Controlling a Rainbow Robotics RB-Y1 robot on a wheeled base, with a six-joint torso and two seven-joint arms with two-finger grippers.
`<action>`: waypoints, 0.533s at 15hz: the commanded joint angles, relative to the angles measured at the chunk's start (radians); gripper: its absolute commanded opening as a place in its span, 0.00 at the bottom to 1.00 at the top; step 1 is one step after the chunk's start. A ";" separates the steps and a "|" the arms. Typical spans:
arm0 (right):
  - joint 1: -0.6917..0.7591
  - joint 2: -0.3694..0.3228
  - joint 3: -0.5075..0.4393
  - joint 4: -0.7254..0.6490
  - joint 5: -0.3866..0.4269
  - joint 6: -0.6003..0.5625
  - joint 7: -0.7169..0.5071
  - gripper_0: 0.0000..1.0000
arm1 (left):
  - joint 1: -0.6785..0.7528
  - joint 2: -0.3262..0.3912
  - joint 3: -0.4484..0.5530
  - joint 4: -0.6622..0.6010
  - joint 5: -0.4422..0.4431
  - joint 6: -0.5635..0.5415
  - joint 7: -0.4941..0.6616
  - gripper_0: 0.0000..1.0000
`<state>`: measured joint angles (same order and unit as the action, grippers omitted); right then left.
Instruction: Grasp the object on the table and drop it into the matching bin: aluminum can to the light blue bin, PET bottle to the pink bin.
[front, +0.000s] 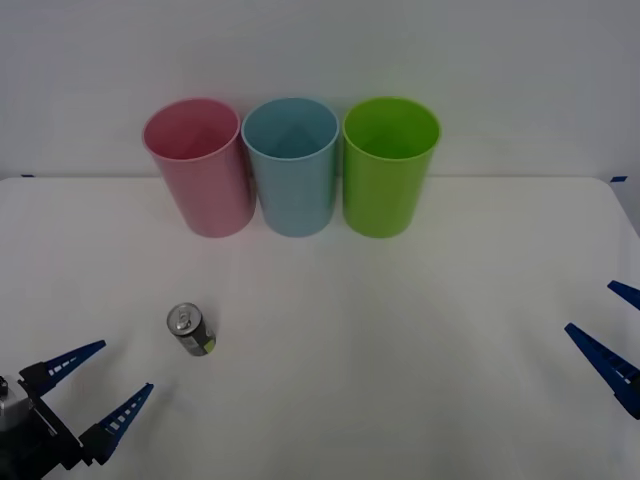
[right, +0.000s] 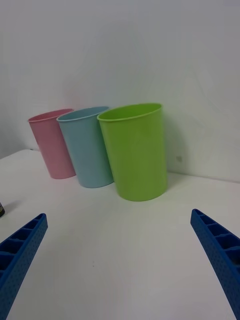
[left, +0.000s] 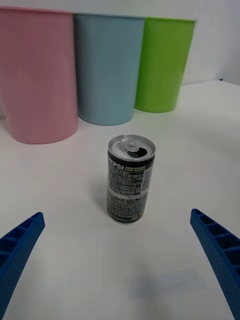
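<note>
- Front view: the white desk (front: 420, 330) carries three tall bins in a row along its far edge — the pink bin (front: 198, 166), the light blue bin (front: 292, 165) touching or just beside it, and a lime green bin (front: 388, 165) next along.
- The step in hand looks like the approach for the grasp: nothing is held yet, and the can (front: 190, 329) stands upright on the desk, well apart from the bins, on the robot's left side.
- The left gripper (front: 98, 385) sits low at the near left corner with its jaws spread wide apart; the can lies just beyond and slightly to the right of them, not yet between them.
- In the left wrist view the can (left: 130, 178) stands centred ahead of the open fingers (left: 17, 247), with the light blue bin behind it.
- The right gripper (front: 618, 335) waits at the desk's right edge, jaws apart, far from the can.
- Next, I judge, the left arm must reach forward until the can sits between the jaws, close on its body, then lift and carry it over the light blue bin.
</note>
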<state>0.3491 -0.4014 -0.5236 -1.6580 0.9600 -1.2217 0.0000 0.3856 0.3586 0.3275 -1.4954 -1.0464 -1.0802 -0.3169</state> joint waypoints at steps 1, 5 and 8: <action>0.000 0.000 0.000 0.000 0.000 0.000 0.000 1.00 | -0.014 -0.044 -0.001 0.001 -0.034 0.017 0.005 1.00; 0.000 0.000 0.000 0.000 0.000 0.000 0.000 1.00 | -0.039 -0.095 -0.002 0.001 -0.086 0.034 0.016 1.00; 0.000 0.000 0.000 0.000 0.000 0.000 0.000 1.00 | -0.059 -0.128 -0.005 0.001 -0.130 0.046 0.022 1.00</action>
<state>0.3491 -0.4014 -0.5236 -1.6580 0.9600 -1.2217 0.0000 0.3324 0.2381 0.3233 -1.4940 -1.1643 -1.0381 -0.2968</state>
